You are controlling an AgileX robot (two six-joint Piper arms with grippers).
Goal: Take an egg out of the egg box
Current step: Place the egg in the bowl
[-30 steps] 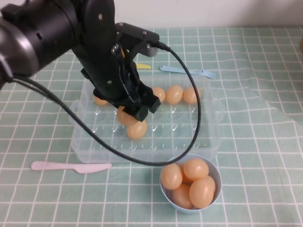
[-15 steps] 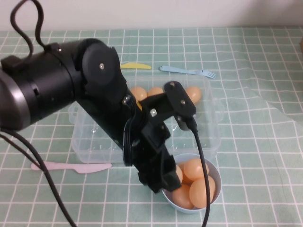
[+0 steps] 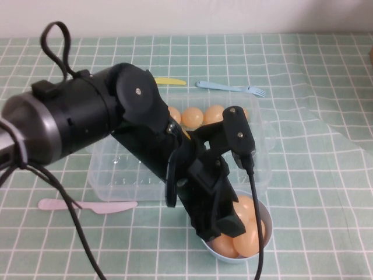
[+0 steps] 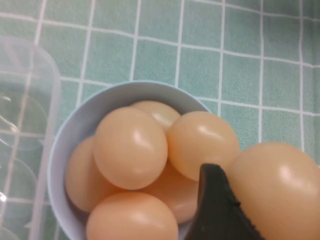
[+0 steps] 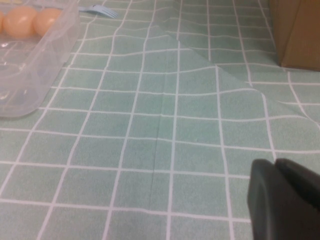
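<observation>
While we are looking down from the high view, our left tool (image 3: 233,224) is hanging over the light-blue bowl (image 3: 217,251), just beside the near edge of the egg box (image 3: 116,175), and the arm is hiding part of the bowl. A few eggs are sitting along the far row of the egg box, beyond the bowl. A pale plastic knife (image 3: 87,205) is lying on the bench beside the egg box, well apart from the bowl.

From the left wrist view, we are seeing the egg (image 4: 277,192) clamped in the left tool, one dark finger (image 4: 217,210) pressing its side, directly above the bowl's rim. About six eggs are already crowding the bowl (image 4: 75,135). To do this well, we judge that we should be lowering until the egg nearly touches the pile, aiming for the gap near the rim, then parting the fingers slowly; a release from height could make it bounce or roll over the rim.

From the right wrist view, our right tool (image 5: 282,200) is parked over bare bench, well apart from the bowl and the egg box (image 5: 30,65); its fingers are shut.
</observation>
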